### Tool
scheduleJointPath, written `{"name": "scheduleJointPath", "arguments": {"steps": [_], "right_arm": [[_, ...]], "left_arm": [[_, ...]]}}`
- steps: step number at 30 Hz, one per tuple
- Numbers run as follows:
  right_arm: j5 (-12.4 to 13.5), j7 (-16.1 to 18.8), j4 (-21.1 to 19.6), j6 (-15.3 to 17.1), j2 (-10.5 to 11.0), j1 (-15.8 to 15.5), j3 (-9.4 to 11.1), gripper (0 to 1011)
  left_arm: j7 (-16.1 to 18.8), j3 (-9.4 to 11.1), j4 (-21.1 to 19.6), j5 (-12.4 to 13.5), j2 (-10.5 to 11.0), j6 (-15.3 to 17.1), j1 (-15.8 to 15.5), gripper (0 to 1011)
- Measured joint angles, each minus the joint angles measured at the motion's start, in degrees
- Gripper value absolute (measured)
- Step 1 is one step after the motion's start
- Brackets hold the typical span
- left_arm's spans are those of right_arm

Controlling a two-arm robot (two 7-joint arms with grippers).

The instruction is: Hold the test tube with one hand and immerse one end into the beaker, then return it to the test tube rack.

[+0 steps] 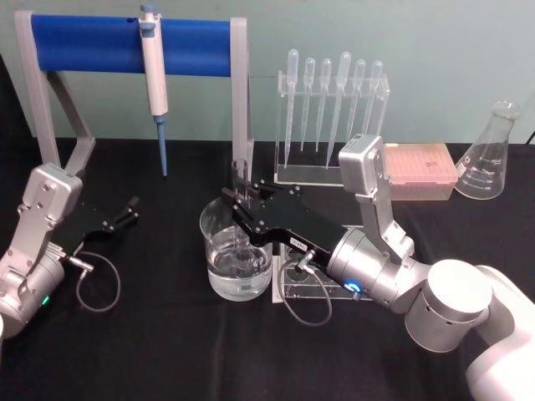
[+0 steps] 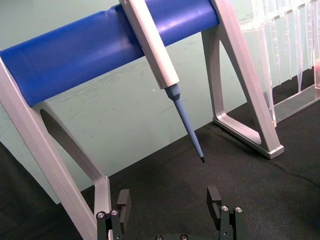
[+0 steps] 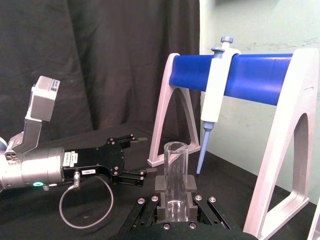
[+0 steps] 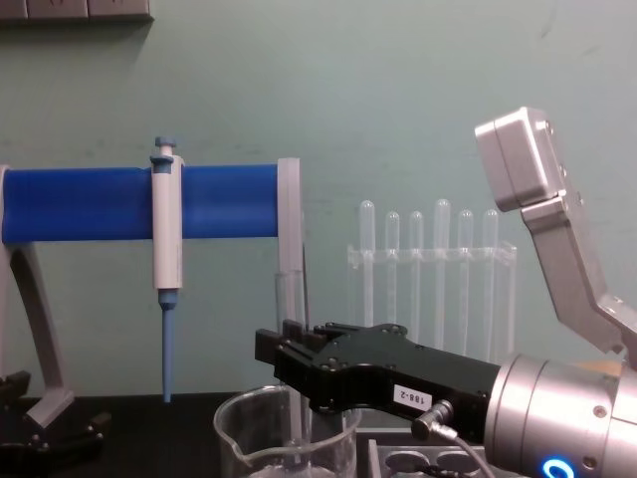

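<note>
The test tube (image 1: 240, 174) is showing as a long, clear glass cylinder with a wide open mouth, far narrower than the beaker (image 1: 213, 251) under it. The beaker is sitting on the black worktop (image 1: 167, 351) and is holding clear liquid.

One tube and one beaker are standing out. One pipettor (image 1: 153, 75) is hanging from the blue bar, and six pipettes (image 1: 334, 109) are hanging in their clear stand. One flask (image 1: 489, 159) is sitting at the far right.

The tube's long axis is running vertical, with the mouth pointing up and the lower end reaching down inside the beaker. Whether it is touching the liquid is not clear.

The right gripper (image 1: 242, 196) is reaching in over the beaker's rim, its jaws closing on the tube partway along its length. The left gripper (image 2: 168, 200) is resting low at the left of the worktop, jaws standing apart around nothing.
</note>
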Motion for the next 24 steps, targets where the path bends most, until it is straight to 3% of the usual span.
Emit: {"name": "scheduleJointPath", "arguments": {"steps": [24], "right_arm": [[0.0,0.0,0.0,0.0,0.0,0.0,0.0,225]], "left_arm": [[0.0,0.0,0.0,0.0,0.0,0.0,0.0,1000]]}}
